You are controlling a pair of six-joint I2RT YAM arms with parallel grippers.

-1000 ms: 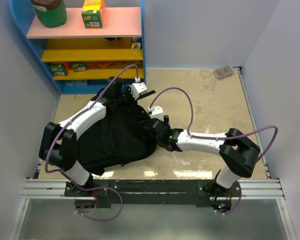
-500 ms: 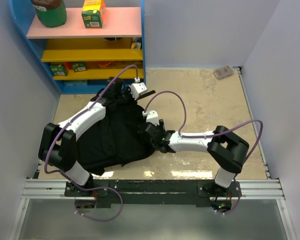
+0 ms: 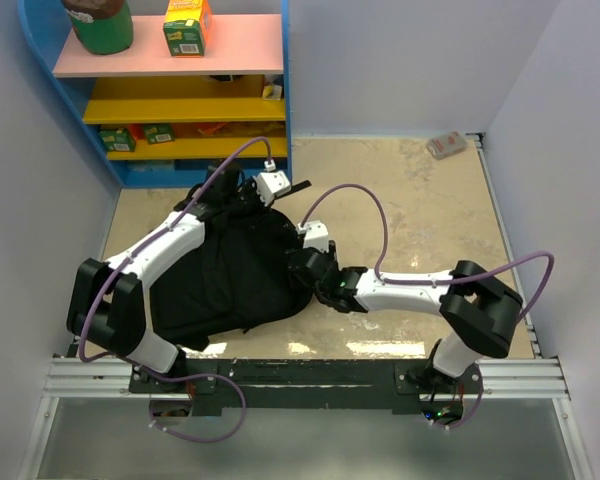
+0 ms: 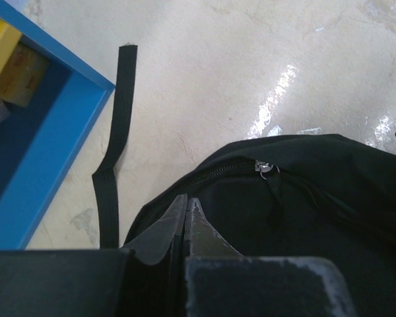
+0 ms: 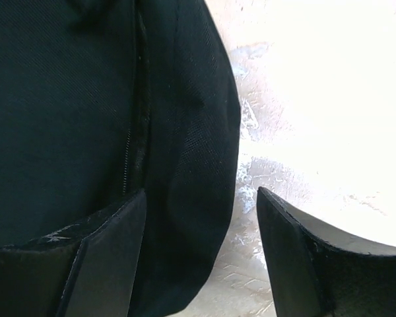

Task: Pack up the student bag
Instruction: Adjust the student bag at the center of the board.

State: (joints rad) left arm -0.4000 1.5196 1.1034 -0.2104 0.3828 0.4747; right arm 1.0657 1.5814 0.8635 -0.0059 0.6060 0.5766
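The student bag [image 3: 225,280] is a large black backpack lying flat between the two arms. My left gripper [image 3: 240,195] reaches over it to its far end. In the left wrist view the left gripper [image 4: 186,201] is shut, tips pressed together just above the bag's top edge [image 4: 303,218], near the silver zip pull [image 4: 266,169]. My right gripper [image 3: 303,264] is at the bag's right edge. In the right wrist view the right gripper [image 5: 201,191] is open, one finger [image 5: 112,231] on the black fabric [image 5: 66,99], the other over bare floor, the bag's rounded edge between them.
A loose black strap [image 4: 115,139] trails on the floor toward the blue shelf unit [image 3: 285,90] at the back left. It holds a green jar [image 3: 98,22], a yellow box [image 3: 187,25] and small packs. A small pale object [image 3: 447,145] lies at the far right.
The right gripper slid left along the bag's right edge, then back a little, and its jaws narrowed. The left arm's elbow shifted slightly left; its gripper stayed shut.
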